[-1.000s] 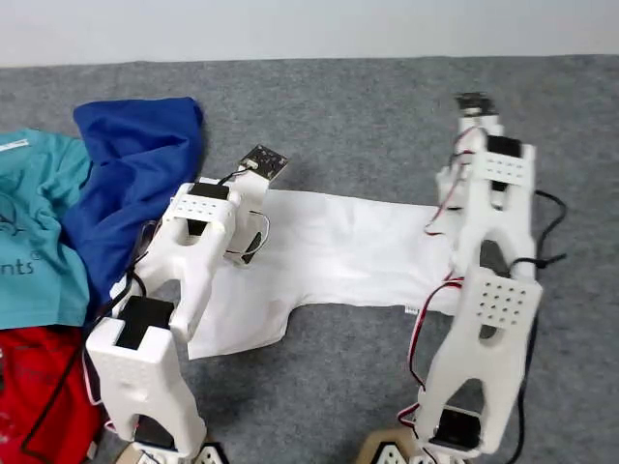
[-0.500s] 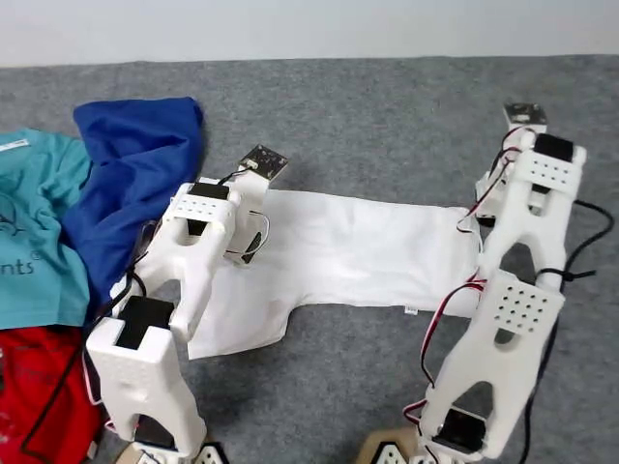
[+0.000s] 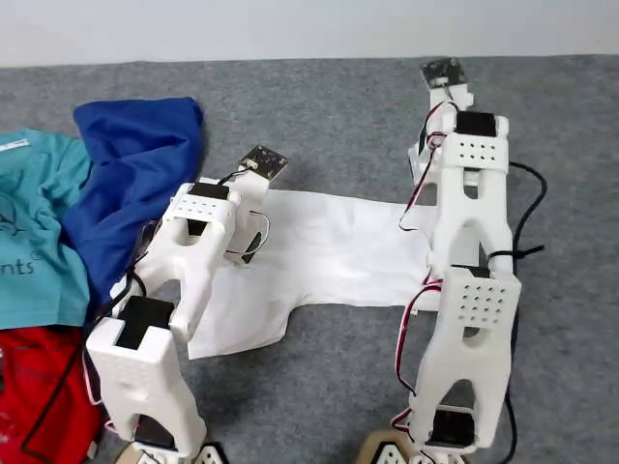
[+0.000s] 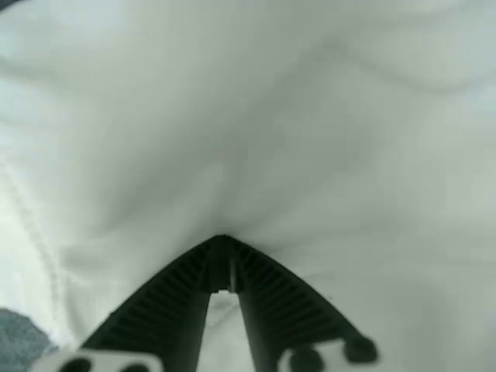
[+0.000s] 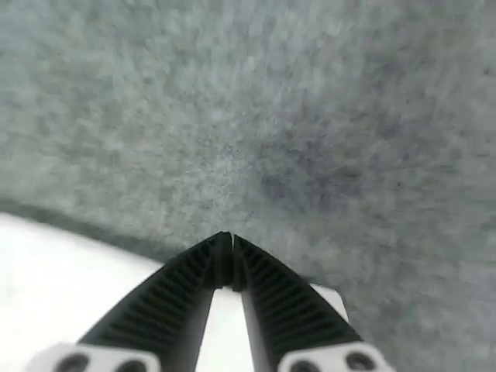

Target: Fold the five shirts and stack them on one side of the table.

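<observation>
A white shirt (image 3: pixel 329 251) lies spread across the grey felt table between the two arms. My left gripper (image 4: pixel 222 242) is shut, pinching a fold of the white shirt (image 4: pixel 248 116) near its left upper edge, with creases running out from the tips. My right gripper (image 5: pixel 225 239) is shut at the shirt's far right edge. White cloth (image 5: pixel 54 271) shows under and beside its fingers, and bare grey felt lies beyond the tips. In the high view the right arm (image 3: pixel 469 164) stands over that right end of the shirt.
A blue shirt (image 3: pixel 135 164) lies crumpled at the back left, partly over a teal shirt (image 3: pixel 34 232). A red shirt (image 3: pixel 39 387) sits at the front left with a black cable across it. Bare grey felt (image 3: pixel 338 116) stretches behind and to the right.
The right arm moved left and farther from the front. The left arm stayed put.
</observation>
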Motion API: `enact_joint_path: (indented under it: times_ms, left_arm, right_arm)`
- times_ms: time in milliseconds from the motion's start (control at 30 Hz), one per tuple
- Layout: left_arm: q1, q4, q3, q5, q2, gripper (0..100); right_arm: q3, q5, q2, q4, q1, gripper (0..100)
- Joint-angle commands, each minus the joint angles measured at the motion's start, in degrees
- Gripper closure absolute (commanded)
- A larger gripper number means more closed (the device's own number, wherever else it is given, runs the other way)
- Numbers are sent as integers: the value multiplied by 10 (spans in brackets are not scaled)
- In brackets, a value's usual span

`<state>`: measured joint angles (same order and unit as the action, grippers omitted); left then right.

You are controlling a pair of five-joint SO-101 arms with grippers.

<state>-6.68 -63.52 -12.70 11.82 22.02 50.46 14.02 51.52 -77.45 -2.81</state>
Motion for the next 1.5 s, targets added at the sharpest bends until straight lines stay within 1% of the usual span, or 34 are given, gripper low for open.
enact_joint_path:
  times_ms: [0, 200, 433, 600, 700, 900, 1000, 1100, 1233, 1400, 1467]
  left_arm:
    - [-4, -4, 12, 5, 0, 997]
    - [-4, -4, 12, 5, 0, 997]
    - [-4, -4, 12, 5, 0, 997]
    - [-4, -4, 12, 5, 0, 997]
    - [-3, -4, 11, 5, -2, 997]
    - [2, -4, 14, 5, -19, 997]
    - [2, -4, 14, 2, -71, 997]
    - [2, -4, 14, -19, -138, 997]
    - [2, -4, 13, -21, -207, 997]
    - [3, -4, 13, -20, -251, 995]
    - [16, -13, 14, -20, -265, 987]
  right_arm:
    - [30, -6, 28, 20, -16, 987]
    - [30, -6, 65, -7, -79, 987]
    - [30, -5, 41, -70, -154, 987]
    - [30, -5, 10, -110, -184, 987]
    - [30, -6, -28, -131, -180, 987]
    - [30, -6, -110, -187, -146, 988]
    - [30, -4, -138, -219, -133, 988]
    - [30, -3, -160, -247, -119, 988]
    - [27, -3, -186, -249, -116, 988]
    - [26, -2, -209, -251, -116, 988]
    - [26, -2, -218, -251, -116, 988]
